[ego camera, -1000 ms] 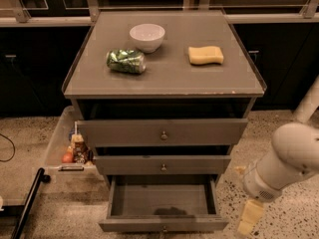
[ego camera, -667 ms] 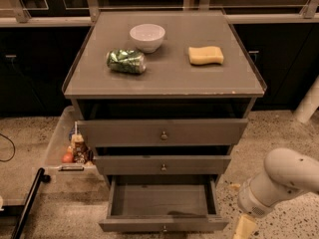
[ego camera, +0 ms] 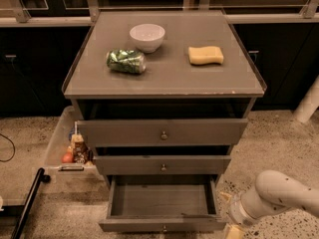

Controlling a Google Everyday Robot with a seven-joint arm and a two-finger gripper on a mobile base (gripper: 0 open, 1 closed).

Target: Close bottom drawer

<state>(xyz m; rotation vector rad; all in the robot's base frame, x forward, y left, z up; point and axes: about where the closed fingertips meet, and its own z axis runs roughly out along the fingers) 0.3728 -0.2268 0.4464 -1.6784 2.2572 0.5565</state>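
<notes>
The bottom drawer (ego camera: pixel 162 224) of the grey-brown cabinet stands pulled far out, its shallow box empty and its small round knob (ego camera: pixel 164 229) at the frame's lower edge. The two drawers above it stand slightly ajar. My gripper (ego camera: pixel 233 231) is at the bottom right, just beside the drawer's right front corner, mostly cut off by the frame edge. The white arm (ego camera: pixel 279 195) reaches in from the right.
On the cabinet top (ego camera: pixel 169 76) sit a white bowl (ego camera: pixel 147 37), a crushed green can (ego camera: pixel 125 61) and a yellow sponge (ego camera: pixel 205 55). A clear bin (ego camera: pixel 70 146) with snacks stands on the floor at the left. A black pole (ego camera: pixel 27 203) lies at the lower left.
The arm has dropped lower toward the bottom drawer's right front corner. The drawer has not moved.
</notes>
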